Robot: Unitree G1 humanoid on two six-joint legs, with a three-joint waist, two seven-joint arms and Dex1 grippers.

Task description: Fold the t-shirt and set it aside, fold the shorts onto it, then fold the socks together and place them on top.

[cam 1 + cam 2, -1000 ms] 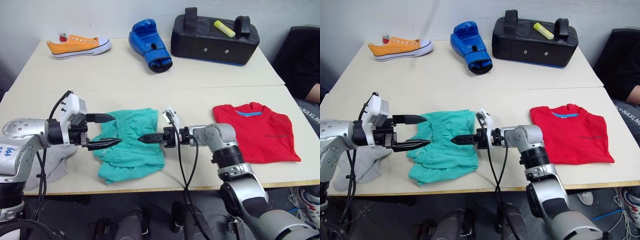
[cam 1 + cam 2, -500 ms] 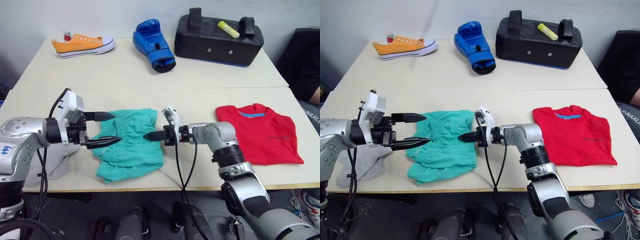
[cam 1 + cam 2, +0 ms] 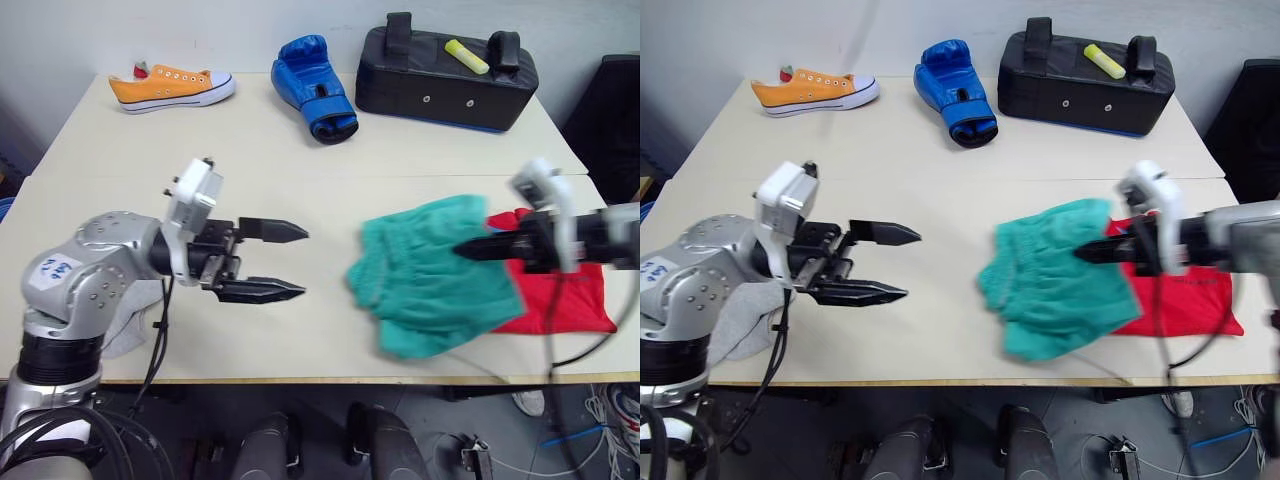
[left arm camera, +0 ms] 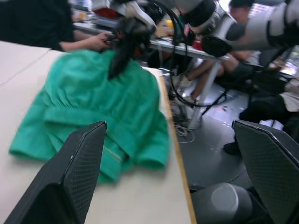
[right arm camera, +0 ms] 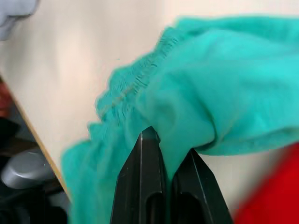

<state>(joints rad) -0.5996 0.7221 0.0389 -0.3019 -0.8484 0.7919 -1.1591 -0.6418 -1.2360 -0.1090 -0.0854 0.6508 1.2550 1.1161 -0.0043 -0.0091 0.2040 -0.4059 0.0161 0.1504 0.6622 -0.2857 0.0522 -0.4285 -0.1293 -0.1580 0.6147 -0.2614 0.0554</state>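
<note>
shorts (image 3: 430, 270) waistband leftward, right gripper (image 3: 462, 252) pinching

Shorts (image 3: 432, 270) right of centre near the table's (image 3: 300, 150) front edge, partly over the t-shirt (image 3: 560, 305) at far right. Socks (image 3: 130, 325) at front left. Along the back: sneaker (image 3: 172, 85) left, boxing glove (image 3: 312, 85) middle, pad (image 3: 445, 70) right.

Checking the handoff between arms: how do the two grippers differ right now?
The left gripper is open, its fingers spread above bare table and holding nothing; the right gripper is shut on the shorts. The left one sits apart from the shorts, while the right one holds them partly over the t-shirt. Both point inward, toward each other.
</note>
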